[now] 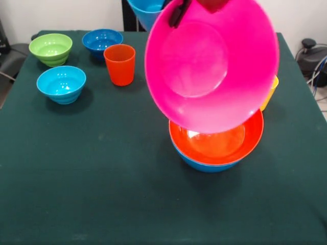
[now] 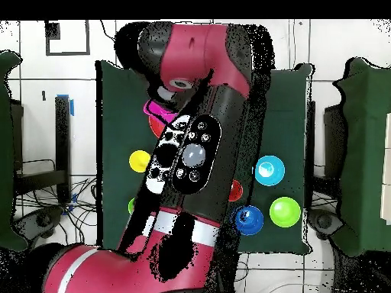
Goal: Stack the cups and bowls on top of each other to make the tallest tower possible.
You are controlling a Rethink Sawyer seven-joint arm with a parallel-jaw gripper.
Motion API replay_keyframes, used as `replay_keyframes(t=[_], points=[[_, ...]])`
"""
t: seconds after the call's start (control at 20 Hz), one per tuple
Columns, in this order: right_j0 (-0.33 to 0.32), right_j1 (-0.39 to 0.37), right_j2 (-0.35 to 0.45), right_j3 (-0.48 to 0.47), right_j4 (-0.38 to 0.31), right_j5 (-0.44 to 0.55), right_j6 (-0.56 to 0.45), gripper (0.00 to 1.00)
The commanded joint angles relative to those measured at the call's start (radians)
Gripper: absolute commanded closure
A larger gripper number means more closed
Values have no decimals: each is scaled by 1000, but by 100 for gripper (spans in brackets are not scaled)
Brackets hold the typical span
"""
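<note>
Pink bowl (image 1: 212, 64) tilted, opening toward camera | over orange bowl (image 1: 217, 143) | end effector (image 1: 180, 13) grip unclear, seemingly pinching rim

Around the glossy, smooth plastic pink bowl (image 1: 212, 64), the orange bowl (image 1: 217, 145) beneath it and the orange cup (image 1: 120, 64) and ridged light blue bowl (image 1: 61, 84) off to its side shine alike, while the dark green table (image 1: 102, 194) covering looks matt, like cloth.

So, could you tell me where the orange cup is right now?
In the front view the orange cup stands upright left of the table's center, just right of the dark blue bowl.
</note>
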Motion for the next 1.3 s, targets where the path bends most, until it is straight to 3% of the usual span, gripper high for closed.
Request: replay_keyframes(t=[0.05,0.7,1.3], points=[[28,95,6,-121,22,84,305,100],[14,205,-4,-200,44,5,319,100],[18,205,-12,-159,40,-84,335,100]])
